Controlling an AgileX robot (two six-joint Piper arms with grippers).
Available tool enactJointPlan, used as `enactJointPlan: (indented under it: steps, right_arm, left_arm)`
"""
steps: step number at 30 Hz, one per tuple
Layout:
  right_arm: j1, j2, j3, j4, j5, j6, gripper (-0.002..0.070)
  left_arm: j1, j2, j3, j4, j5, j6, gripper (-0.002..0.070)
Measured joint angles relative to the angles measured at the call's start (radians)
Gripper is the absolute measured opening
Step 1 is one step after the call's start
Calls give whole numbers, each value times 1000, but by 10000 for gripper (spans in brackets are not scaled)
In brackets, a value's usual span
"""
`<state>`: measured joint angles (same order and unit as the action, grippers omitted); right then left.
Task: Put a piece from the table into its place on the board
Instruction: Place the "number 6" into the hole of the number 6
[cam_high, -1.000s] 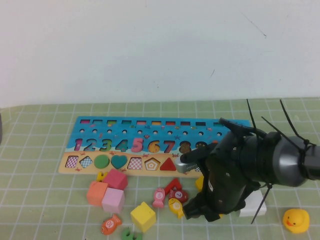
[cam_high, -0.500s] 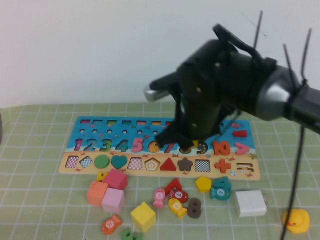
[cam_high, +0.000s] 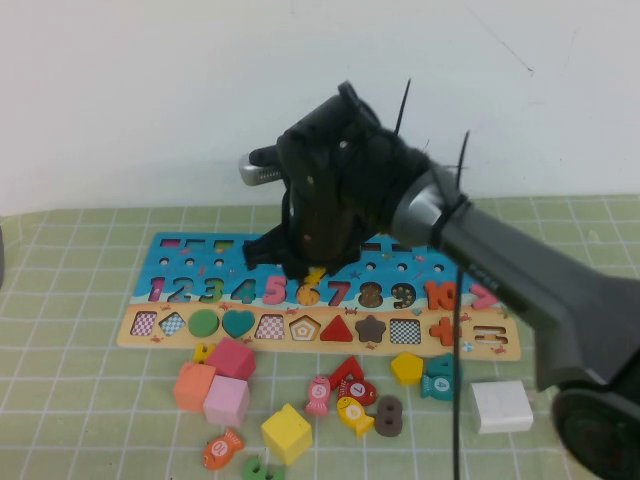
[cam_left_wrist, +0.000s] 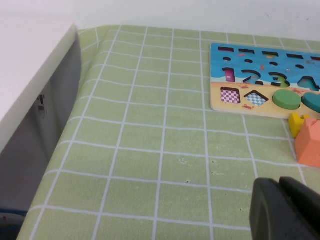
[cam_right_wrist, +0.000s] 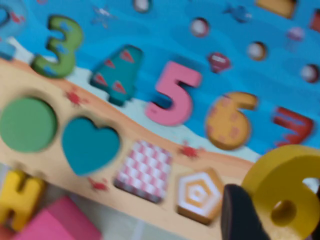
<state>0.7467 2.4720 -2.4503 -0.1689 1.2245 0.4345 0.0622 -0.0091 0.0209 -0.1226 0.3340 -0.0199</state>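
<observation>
While my right gripper (cam_high: 312, 268) holds the 6 (cam_right_wrist: 288, 191) between partly closed fingers (cam_right_wrist: 240, 216), the piece hangs just above the board (cam_high: 190, 338), over the blue number row and close to the 6 recess (cam_right_wrist: 229, 121). A second ago this gripper was low over the loose pieces near the front edge of the table; it has since lifted, carried the 6 across the tan shape strip, and swung left to the row of numerals. I judge the pick complete and the transport nearly done; alignment and lowering remain. The recess lies between the pink 5 (cam_right_wrist: 173, 92), seated and touching nothing I hold, and the empty 7 recess, so the margin on either side is narrow. The pentagon recess (cam_right_wrist: 200, 195) sits just beside the piece on the tan strip. Above the board the room is open. My left gripper (cam_left_wrist: 287, 210) is parked over bare tablecloth, well apart from the board's left edge; its fingers are closed.
</observation>
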Motion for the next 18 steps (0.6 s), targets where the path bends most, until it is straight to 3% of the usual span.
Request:
enactJointPlan:
  steps: [18]
  right_arm:
    - [-58,113,-68,125,-67,30,275]
  left_arm:
    - [0,0,0,0,0,0,-1]
